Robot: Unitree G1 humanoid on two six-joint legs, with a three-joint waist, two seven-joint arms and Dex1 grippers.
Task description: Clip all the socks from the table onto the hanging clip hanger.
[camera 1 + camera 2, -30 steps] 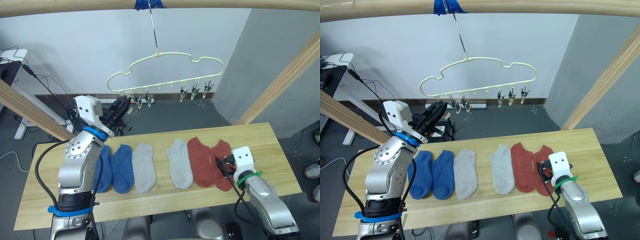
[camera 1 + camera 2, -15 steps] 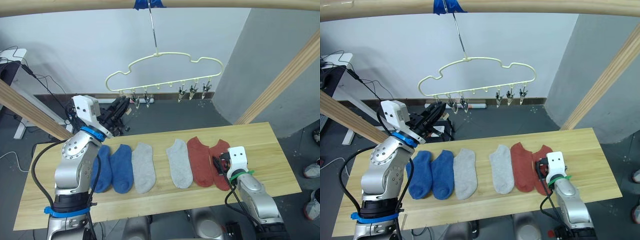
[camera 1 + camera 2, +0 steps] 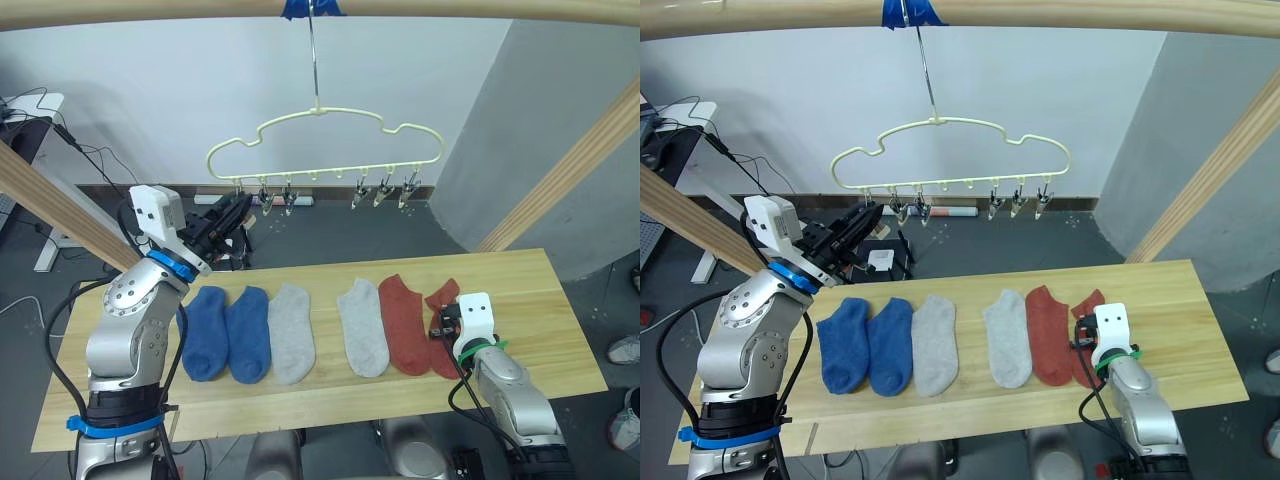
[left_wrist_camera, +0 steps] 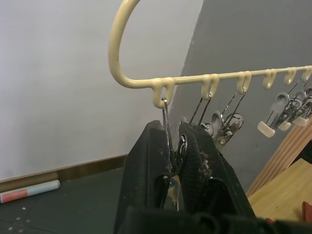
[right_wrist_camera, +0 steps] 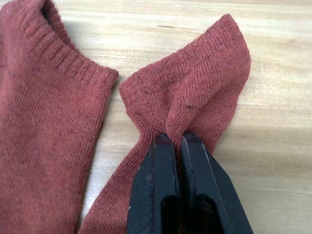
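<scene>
The right gripper's [image 5: 177, 140] two black fingers are pressing together on a pinched fold of a rust-red knit ankle sock [image 5: 195, 87], its fabric bunching up between them. A second rust-red knit sock [image 5: 44, 122] is lying flat just beside it on the pale wooden plank table [image 5: 273, 146].

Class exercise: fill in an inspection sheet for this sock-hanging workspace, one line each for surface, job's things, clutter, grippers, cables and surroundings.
Surface: pale plank table, flat.
Job's things: six socks in a row, blue pair, grey pair, rust red sock lying flat, outer rust red sock bunched; clip hanger hanging from a pole, no sock clipped.
Clutter: nothing seen on the table.
Grippers: left gripper raised, jaws pinching the end clip; right gripper jaws shut on the bunched sock.
Cables: black cables along both robot arms.
Surroundings: wooden pole frame, white wall, dark floor.
</scene>
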